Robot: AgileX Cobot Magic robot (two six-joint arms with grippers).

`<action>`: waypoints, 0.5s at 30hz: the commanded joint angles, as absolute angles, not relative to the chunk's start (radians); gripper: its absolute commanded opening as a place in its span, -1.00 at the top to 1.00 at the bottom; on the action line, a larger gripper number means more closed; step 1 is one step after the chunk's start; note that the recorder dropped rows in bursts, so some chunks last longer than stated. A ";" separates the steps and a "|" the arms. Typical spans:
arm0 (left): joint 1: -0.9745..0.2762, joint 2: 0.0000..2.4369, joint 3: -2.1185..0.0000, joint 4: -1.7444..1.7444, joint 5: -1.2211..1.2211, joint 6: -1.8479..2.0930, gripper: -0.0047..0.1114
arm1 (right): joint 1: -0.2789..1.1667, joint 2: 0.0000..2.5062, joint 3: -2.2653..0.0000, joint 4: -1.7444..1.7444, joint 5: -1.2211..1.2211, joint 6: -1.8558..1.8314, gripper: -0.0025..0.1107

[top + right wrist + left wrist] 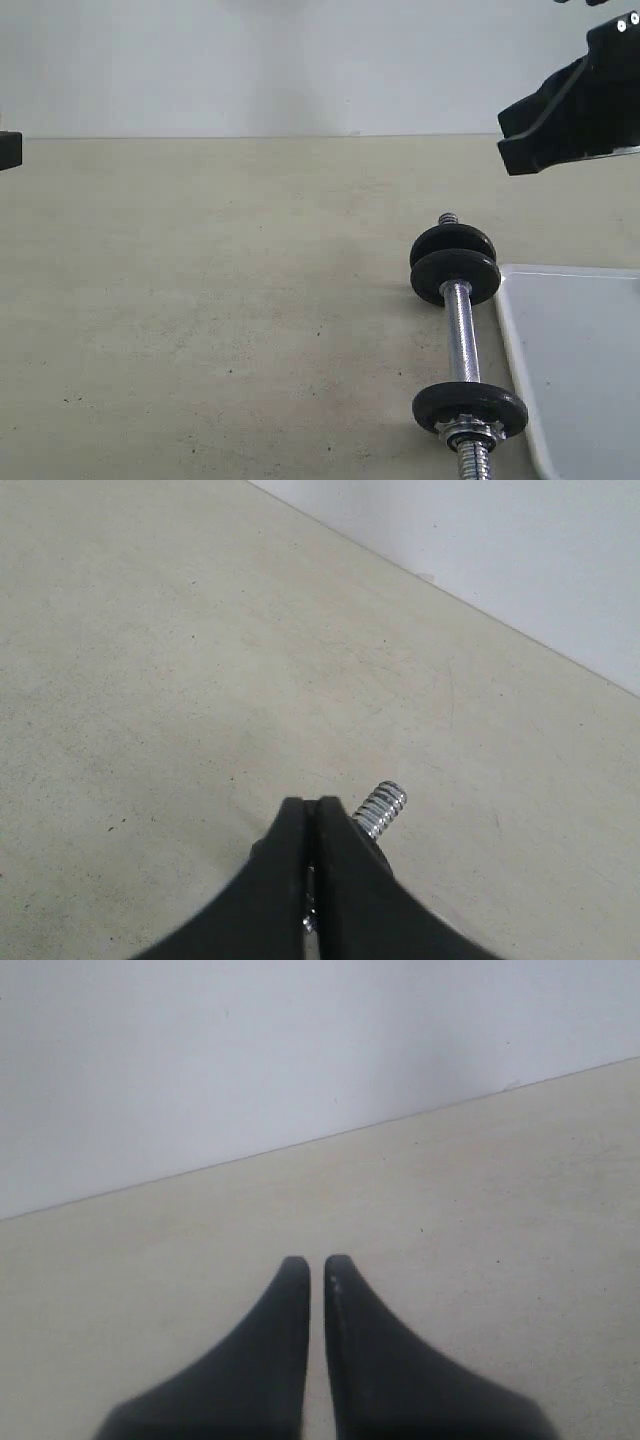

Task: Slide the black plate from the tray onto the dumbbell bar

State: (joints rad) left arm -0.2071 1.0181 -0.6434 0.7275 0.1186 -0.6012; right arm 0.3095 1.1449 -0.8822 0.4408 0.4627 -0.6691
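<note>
The dumbbell bar (pixel 462 340) lies on the table just left of the white tray (pixel 580 360). Two black plates (pixel 455 262) sit side by side at its far end, with the bare threaded tip (pixel 447 217) poking out behind them. A third black plate (pixel 470 408) sits at the near end behind a silver star nut (pixel 468 430). No plate shows on the part of the tray in view. My right gripper (pixel 507 145) hangs shut and empty above and to the right of the far end. In the right wrist view its tips (pixel 309 802) stand over the threaded tip (pixel 384 805). My left gripper (pixel 317 1260) is shut and empty at the far left (pixel 10 150).
The beige tabletop (pixel 220 300) stretches left of the bar. A pale wall (pixel 300 60) rises behind the table's back edge. The tray runs out of view at the right and bottom.
</note>
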 commanded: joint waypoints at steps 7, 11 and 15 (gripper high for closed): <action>-0.163 1.036 -0.638 0.797 0.093 -0.596 0.84 | 0.310 1.139 -0.884 0.436 0.310 -0.672 0.96; -0.138 1.036 -0.638 0.797 0.008 -0.613 0.84 | 0.310 1.139 -0.884 0.436 0.266 -0.702 0.96; -0.133 1.036 -0.638 0.797 -0.079 -0.612 0.84 | 0.310 1.139 -0.884 0.436 0.261 -0.705 0.96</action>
State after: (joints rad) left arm -0.1381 1.0341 -0.6434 0.7915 -0.0147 -0.6011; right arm 0.3095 1.1449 -0.8822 0.4408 0.2750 -0.6966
